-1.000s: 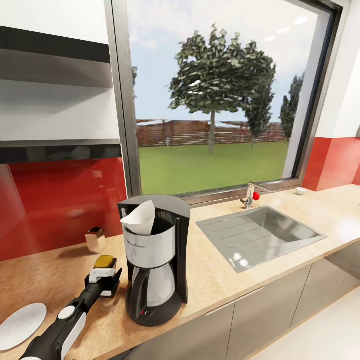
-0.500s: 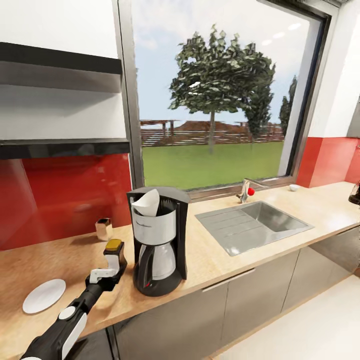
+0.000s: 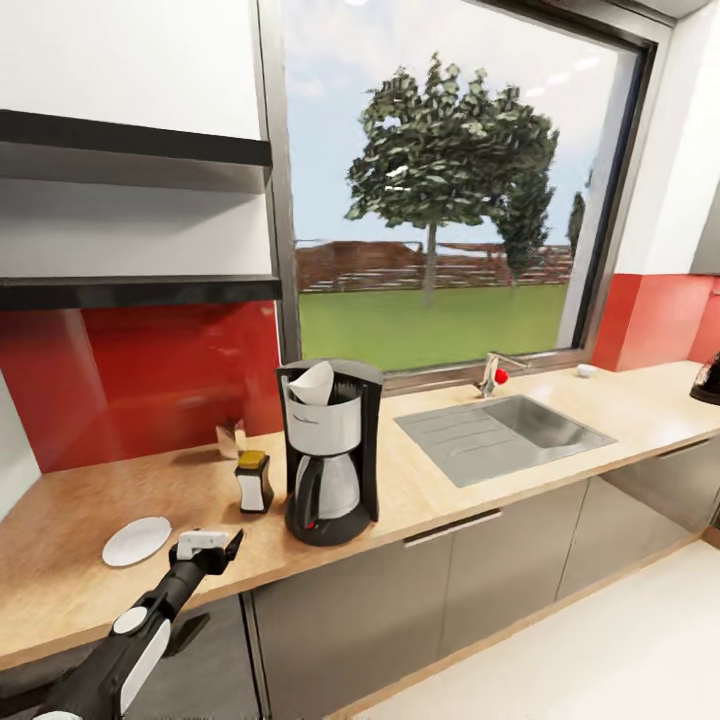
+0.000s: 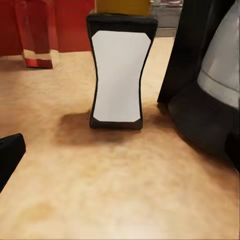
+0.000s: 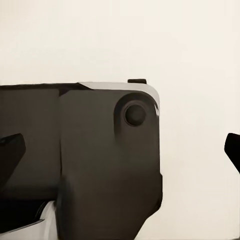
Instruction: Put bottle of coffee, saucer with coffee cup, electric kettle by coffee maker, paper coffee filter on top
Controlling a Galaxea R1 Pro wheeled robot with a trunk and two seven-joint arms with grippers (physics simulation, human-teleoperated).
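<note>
The black and silver coffee maker (image 3: 330,460) stands on the kitchen countertop (image 3: 420,500) with the white paper coffee filter (image 3: 313,384) on its top. The yellow-capped bottle of coffee (image 3: 253,482) stands upright just left of it, and fills the left wrist view (image 4: 119,75) beside the machine's base (image 4: 210,110). My left gripper (image 3: 210,547) hangs open near the counter's front edge, a short way back from the bottle and holding nothing. The white saucer (image 3: 137,540) lies further left. A tiny white coffee cup (image 3: 585,371) sits by the window. At the far right edge is the electric kettle (image 3: 708,380). My right gripper (image 5: 120,150) is open.
A steel sink (image 3: 505,435) with a faucet (image 3: 492,375) is set into the counter right of the coffee maker. A small tan box (image 3: 232,438) stands against the red backsplash. Two black shelf boards (image 3: 140,292) run along the wall at upper left. Pale floor lies below the cabinets.
The view has pulled back from the counter. My left gripper has let go of the bottle, which now stands beside the coffee maker, and has drawn back toward the counter's edge.
</note>
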